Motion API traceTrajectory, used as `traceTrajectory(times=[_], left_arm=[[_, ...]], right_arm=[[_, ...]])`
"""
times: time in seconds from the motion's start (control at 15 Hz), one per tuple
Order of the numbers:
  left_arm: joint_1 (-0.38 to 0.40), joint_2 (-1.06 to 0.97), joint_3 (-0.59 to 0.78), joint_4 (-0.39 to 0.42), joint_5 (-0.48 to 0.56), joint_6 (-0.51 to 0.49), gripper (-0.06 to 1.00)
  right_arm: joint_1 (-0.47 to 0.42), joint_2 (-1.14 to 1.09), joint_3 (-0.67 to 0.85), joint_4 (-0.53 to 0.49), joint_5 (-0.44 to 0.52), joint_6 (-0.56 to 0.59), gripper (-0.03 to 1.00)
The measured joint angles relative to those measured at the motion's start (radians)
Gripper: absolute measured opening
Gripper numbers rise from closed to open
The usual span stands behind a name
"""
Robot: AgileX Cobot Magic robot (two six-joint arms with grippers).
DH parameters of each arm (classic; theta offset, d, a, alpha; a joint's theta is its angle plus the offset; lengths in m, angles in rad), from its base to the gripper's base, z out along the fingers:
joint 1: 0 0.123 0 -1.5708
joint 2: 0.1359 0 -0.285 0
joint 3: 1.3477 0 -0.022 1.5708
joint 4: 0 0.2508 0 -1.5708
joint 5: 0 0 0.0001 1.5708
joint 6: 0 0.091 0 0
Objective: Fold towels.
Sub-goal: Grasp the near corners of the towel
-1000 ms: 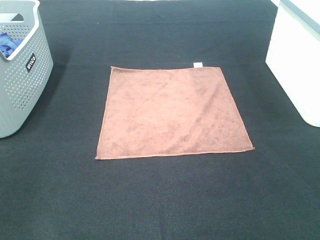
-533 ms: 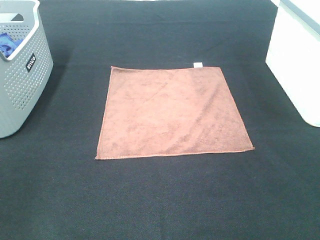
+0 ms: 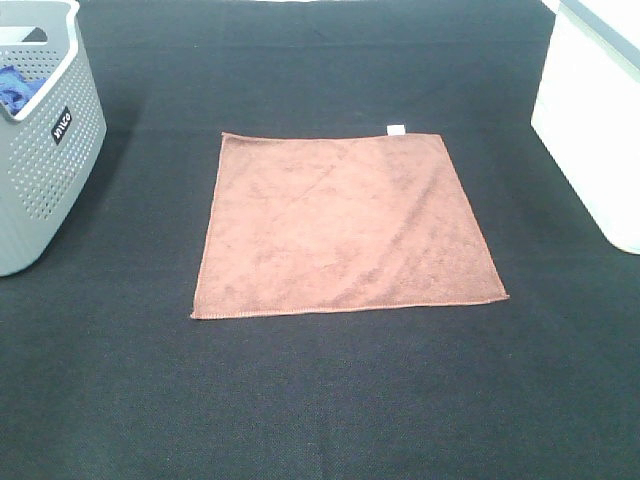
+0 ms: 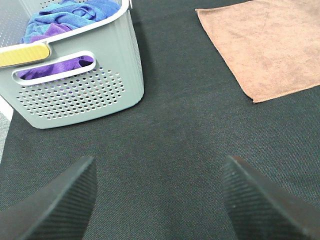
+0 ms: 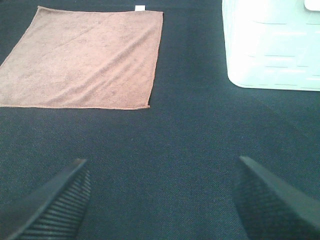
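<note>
Exterior high view: square reddish-brown microfibre towel (image 3: 345,225) lies flat and unfolded on black fabric table cover (image 3: 320,400). Small white tag (image 3: 396,128) sticks out from the towel's far edge, toward its right corner. Stitched hem shows along the near edge. Faint diagonal crease in the far-left part; otherwise smooth.

Neither arm shows in this view. Wrist views: left gripper (image 4: 157,165) and right gripper (image 5: 161,165) both hang over bare cover, short of the towel's near edge, one off each near corner. Jaws on both spread wide, nothing held.

Step in hand, as I judge it: approach for the first fold. No fold made yet. To do it well:
- each gripper takes one near corner, pinching the hem only, not the cover beneath
- lift both together and level, carry over so near corners meet far corners
- lay the layer down before letting go, so it does not slide

Thin cloth flat on fabric: a fingertip probably has to press and work under the edge. Risk is snagging the cover or missing the hem.

Edges and room: grey perforated plastic basket (image 3: 45,160), holding blue and purple cloths (image 4: 75,12), stands well apart to the towel's left. White plastic bin (image 3: 595,130) stands well apart to the towel's right. Bare cover shows all round the towel, widest on the near side. Left arm should mind the basket rim if it swings outward.
</note>
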State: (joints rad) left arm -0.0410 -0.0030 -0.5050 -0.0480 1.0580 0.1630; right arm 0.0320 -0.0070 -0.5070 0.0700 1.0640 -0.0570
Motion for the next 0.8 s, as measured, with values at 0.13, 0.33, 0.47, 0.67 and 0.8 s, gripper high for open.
traceTrajectory(times=[0.13,0.33,0.47,0.67,0.8], left_arm=[[0.000,0.000,0.000,0.000,0.000,0.000,0.68],[0.000,0.000,0.000,0.000,0.000,0.000,0.68],[0.000,0.000,0.000,0.000,0.000,0.000,0.68],[0.000,0.000,0.000,0.000,0.000,0.000,0.68],[0.000,0.000,-0.005,0.000,-0.020,0.000,0.68]], right_arm=[[0.000,0.000,0.000,0.000,0.000,0.000,0.74],[0.000,0.000,0.000,0.000,0.000,0.000,0.74],[0.000,0.000,0.000,0.000,0.000,0.000,0.74],[0.000,0.000,0.000,0.000,0.000,0.000,0.74],[0.000,0.006,0.000,0.000,-0.001,0.000,0.74]])
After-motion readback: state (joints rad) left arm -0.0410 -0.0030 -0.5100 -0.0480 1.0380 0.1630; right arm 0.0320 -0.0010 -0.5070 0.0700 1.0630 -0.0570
